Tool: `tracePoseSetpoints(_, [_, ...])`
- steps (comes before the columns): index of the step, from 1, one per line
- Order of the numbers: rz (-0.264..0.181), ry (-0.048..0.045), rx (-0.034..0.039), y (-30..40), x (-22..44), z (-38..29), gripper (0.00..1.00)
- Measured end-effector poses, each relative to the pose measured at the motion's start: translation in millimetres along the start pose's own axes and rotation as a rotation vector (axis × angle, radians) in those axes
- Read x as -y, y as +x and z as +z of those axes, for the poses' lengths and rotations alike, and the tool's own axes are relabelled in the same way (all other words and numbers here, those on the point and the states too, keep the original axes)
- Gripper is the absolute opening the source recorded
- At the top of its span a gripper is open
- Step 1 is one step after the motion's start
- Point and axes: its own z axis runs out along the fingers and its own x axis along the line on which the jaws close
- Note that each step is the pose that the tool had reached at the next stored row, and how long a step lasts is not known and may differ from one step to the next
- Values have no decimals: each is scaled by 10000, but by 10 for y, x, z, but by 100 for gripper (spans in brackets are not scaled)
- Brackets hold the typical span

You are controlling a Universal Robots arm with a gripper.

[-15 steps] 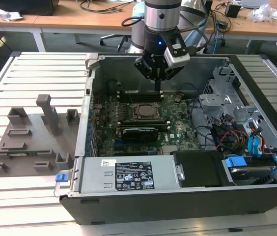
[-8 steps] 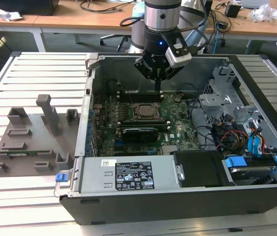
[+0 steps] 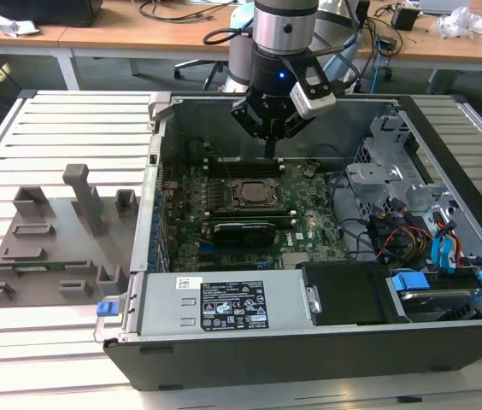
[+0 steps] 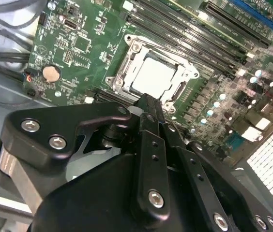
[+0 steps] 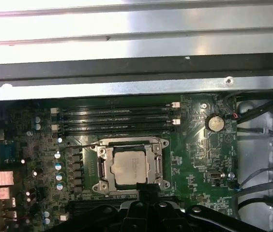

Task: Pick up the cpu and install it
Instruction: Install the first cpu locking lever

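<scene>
Hovering over the open computer case (image 3: 309,342) right now, my hand (image 3: 273,147) sits near the top middle of the exterior view, with its dark fingertips pointing straight down at the motherboard (image 3: 224,213). The fingers (image 4: 148,116) look pressed together into one narrow black tip in the second wrist view, so I'd call it clenched, and there's nothing pinched between them.

The cpu (image 5: 128,166) is already sitting in its socket frame (image 5: 161,166), pale silver top facing up, flat and square with the frame around it. In the first wrist view it's centre-low in the frame, with my fingertips poking in just below it. In the second wrist view the chip (image 4: 152,77) shows just above the fingertip, very close, though I can't tell if they actually touch.

Memory slots (image 5: 117,121) run in dark rows just beside the socket, and a round coin battery (image 5: 214,123) sits off to the right in the first wrist view. Grey holder blocks (image 3: 83,205) stand on the slatted desk (image 3: 53,120) at the exterior view's left, well apart from the case.
</scene>
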Motion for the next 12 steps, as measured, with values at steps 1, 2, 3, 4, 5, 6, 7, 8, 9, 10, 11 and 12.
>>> tracePoseSetpoints(1, [-519, -11, 20, -1, -1, 2, 11])
tracePoseSetpoints(2, [-552, -11, 22, 16, 0, 1, 11])
tracePoseSetpoints(3, [-551, -11, 23, 95, 4, 0, 11])
tracePoseSetpoints(4, [-551, -11, 23, 239, 10, 0, 11])
tracePoseSetpoints(5, [-552, -10, 23, 250, 10, 0, 11])
tracePoseSetpoints(6, [-552, -11, 22, 259, 11, 0, 11])
tracePoseSetpoints(7, [-552, -11, 22, 266, 11, 0, 11])
tracePoseSetpoints(8, [-551, -10, 22, 273, 11, 0, 11])
tracePoseSetpoints(9, [-551, -10, 23, 284, 12, 0, 11])
tracePoseSetpoints(10, [-551, -11, 22, 297, 12, 1, 11])
tracePoseSetpoints(11, [-551, -11, 23, 308, 13, 1, 11])
tracePoseSetpoints(12, [-551, -11, 23, 317, 13, 2, 11])
